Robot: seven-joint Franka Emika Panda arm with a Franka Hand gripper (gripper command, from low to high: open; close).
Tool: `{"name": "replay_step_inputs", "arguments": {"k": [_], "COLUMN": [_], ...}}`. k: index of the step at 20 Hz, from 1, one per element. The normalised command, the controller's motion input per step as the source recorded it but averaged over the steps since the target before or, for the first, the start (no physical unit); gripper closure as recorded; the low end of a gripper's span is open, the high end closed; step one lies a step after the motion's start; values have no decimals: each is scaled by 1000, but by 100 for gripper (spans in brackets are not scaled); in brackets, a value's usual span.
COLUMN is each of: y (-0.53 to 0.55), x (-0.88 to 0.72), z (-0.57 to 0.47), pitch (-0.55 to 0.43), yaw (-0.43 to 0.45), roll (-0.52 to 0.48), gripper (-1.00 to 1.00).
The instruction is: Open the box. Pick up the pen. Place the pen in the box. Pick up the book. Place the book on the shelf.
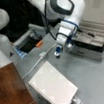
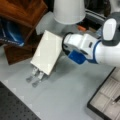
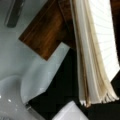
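Apparently w/ pen [image 1: 91, 34] already in open box [image 1: 102, 48], gripper [image 1: 58, 53] hovered beside book [image 1: 53, 88]; fingers fully open; book pick-up step, needing firm edge grip

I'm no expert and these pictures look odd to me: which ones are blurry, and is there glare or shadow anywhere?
Both front views are soft all over: the book and the open box have fuzzy edges. In a front view the white arm casts a dim shadow on the grey table. The wrist view is streaky, the book's pages smeared, with pale sheen on the table beside the shelf.
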Motion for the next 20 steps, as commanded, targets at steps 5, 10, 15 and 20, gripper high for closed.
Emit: {"name": "replay_step_inputs", "arguments": {"k": [5,10,15,20], "y": [-25,-93,78,68], "x": [132,128,82,99], "z": [-130,-209,-214,-217], "pitch": [-62,-76,-119,-82], "yaw": [58,65,-9,-3], "roll": [-494,-419,-374,-386], "gripper": [-100,-100,-100,-100]}}
